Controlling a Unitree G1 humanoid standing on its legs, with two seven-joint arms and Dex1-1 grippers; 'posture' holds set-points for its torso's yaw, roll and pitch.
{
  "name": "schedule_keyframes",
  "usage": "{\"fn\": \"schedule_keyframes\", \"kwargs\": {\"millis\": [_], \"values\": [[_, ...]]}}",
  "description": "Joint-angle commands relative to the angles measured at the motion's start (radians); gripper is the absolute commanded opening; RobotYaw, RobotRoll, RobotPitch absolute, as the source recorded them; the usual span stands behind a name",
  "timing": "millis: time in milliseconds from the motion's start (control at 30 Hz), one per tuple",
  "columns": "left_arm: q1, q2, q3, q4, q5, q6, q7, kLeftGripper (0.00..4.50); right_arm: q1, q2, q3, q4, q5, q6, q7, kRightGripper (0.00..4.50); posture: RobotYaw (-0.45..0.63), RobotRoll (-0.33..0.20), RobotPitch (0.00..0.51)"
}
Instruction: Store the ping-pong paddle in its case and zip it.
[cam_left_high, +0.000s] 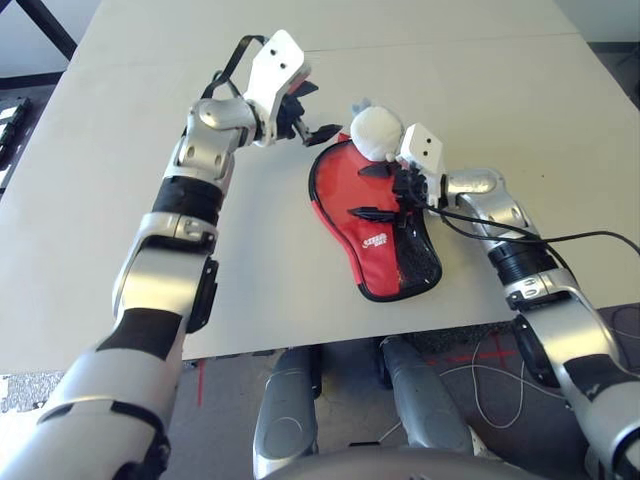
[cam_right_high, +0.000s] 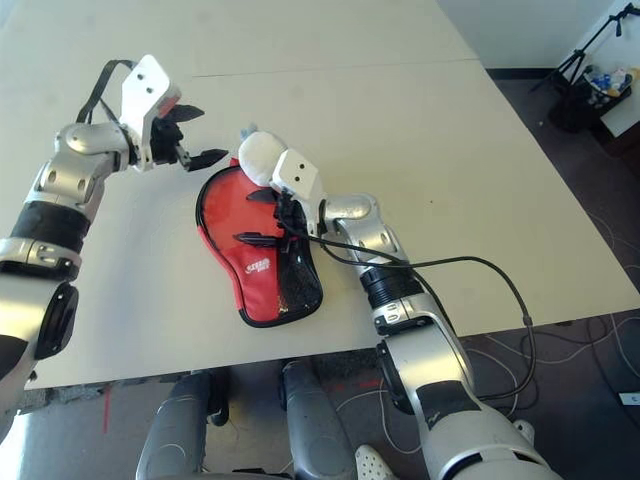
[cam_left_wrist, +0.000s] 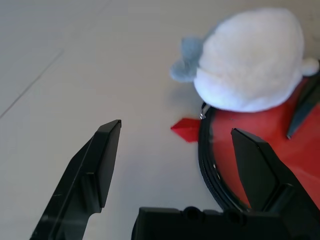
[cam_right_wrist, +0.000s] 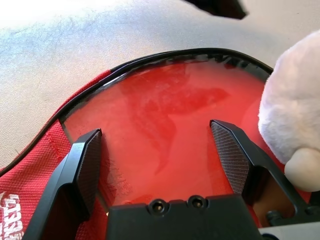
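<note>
Paddle case (cam_left_high: 375, 235) lies flat on the table (cam_left_high: 120, 180), round end away from the robot, narrow end with white logo (cam_left_high: 375, 242) and mesh pocket (cam_left_high: 415, 262) toward the near table edge. Glossy red face (cam_right_wrist: 165, 130) shows inside the black zipper rim, likely the ping-pong paddle already seated; handle not visible, can't confirm. Zipper state around the rim: can't tell, looks unzipped at the round end.

White fluffy ball (cam_left_high: 375, 132) sits on the case's round end, touching it, right over the zipper line.

Right gripper (cam_left_high: 385, 190) hovers over the case middle, jaws wide, holding nothing. Left gripper (cam_left_high: 312, 108) is off the case, just beside its round end, above bare table, jaws wide, empty.

Risks:
- Ball blocks the zipper path; zipping under it could jam or roll the ball off.
- Soft case unpinned: pulling the slider one-handed probably drags the whole case.
- Small zipper pull (cam_left_wrist: 202, 116) sits near the ball; wide jaws may grab fluff instead.
</note>
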Motion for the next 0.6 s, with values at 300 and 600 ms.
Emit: {"fn": "schedule_keyframes", "kwargs": {"millis": [300, 600], "values": [[0.239, 0.091, 0.005, -0.333, -0.15, 0.152, -0.203, 4.47, 0.044, -0.009, 0.046, 0.06, -0.045, 0.026, 0.008, 4.5, -0.02, 0.0, 0.301], [0.301, 0.066, -0.009, -0.357, -0.181, 0.159, -0.195, 4.47, 0.042, -0.013, 0.047, 0.065, -0.047, 0.024, 0.011, 4.5, -0.02, 0.0, 0.302]]}}
